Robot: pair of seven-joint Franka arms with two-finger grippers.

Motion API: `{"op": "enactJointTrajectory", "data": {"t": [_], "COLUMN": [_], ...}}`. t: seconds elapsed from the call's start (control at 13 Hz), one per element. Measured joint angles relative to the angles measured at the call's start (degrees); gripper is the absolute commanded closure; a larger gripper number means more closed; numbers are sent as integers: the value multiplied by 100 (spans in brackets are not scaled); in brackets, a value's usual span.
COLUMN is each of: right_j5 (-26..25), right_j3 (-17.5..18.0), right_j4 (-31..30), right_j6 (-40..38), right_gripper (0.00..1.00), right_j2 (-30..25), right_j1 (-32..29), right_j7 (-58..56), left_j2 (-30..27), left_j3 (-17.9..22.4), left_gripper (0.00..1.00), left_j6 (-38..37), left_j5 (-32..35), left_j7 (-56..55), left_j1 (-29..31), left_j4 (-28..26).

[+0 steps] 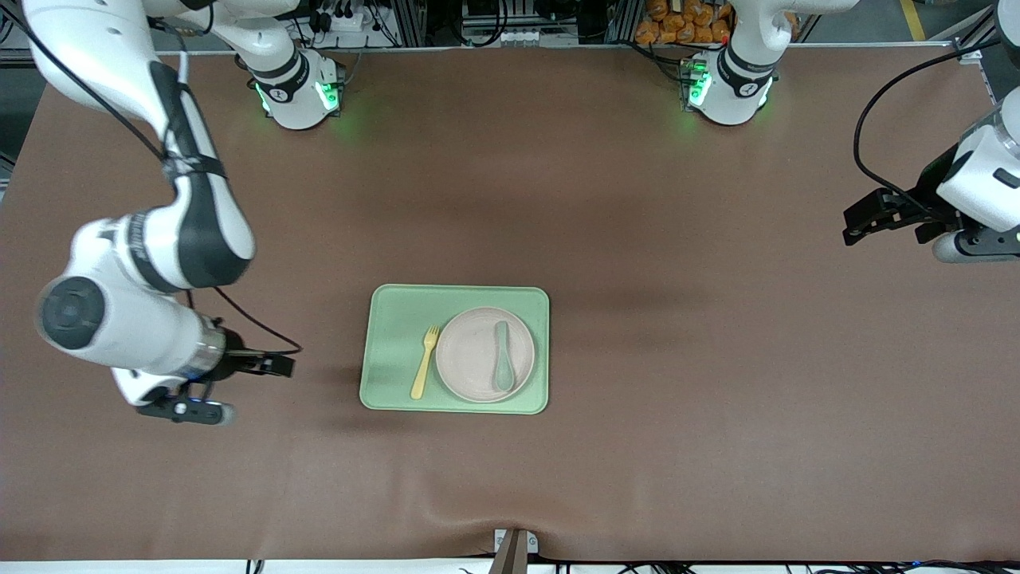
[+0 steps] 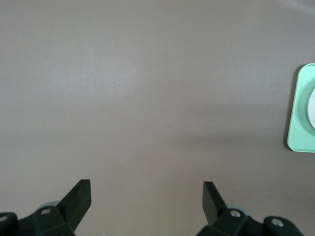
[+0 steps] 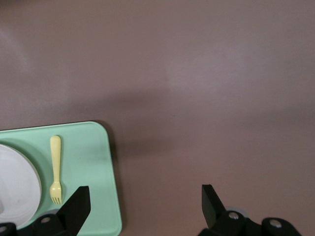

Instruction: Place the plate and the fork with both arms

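The right gripper (image 1: 279,365) was wide open and held nothing. It hung over bare table toward the right arm's end, near the tray's edge but not touching it. The left gripper (image 1: 865,223) was wide open too, and empty. It hung over bare table well apart from the tray, toward the left arm's end, and its arm waited there.

There was one green tray (image 1: 398,319), one plate (image 1: 478,359), one fork (image 1: 425,362) and one spoon (image 1: 503,355). The pink plate sat on the tray. The yellow fork lay flat on the tray just beside the plate, on the side toward the right arm. The grey-green spoon lay on the plate.

The tray sat in the middle of the brown table (image 1: 637,239), with lots of open room on every side.
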Motion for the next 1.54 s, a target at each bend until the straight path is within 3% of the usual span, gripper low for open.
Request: {"op": "enactJointTrajectory", "data": {"t": [0.15,0.62,1.0,1.23,1.54], "right_j5": [13,12,14,13,14], "right_j3": [0,-6,89,55,-5], "right_j4": [-288,-1964,-2244,-2232,-1444], "right_j6": [-124,-144,-786,-753,-1055], "right_gripper": [0,0,0,0,0], "right_j2": [-477,-2374,-3401,-3492,-2914], "right_j1": [-121,-420,-416,-420,-633], "right_j7": [-196,-434,-435,-446,-498], "left_j2": [-51,-219,-343,-410,-461], "left_j3": [-79,-151,-172,-198,-200], "left_gripper": [0,0,0,0,0], "left_j6": [0,-10,-118,-166,-241], "left_j5": [0,0,0,0,0], "left_j7": [0,3,8,8,189], "left_j1": [-3,-4,0,-1,8], "left_j4": [56,75,73,73,73]}}
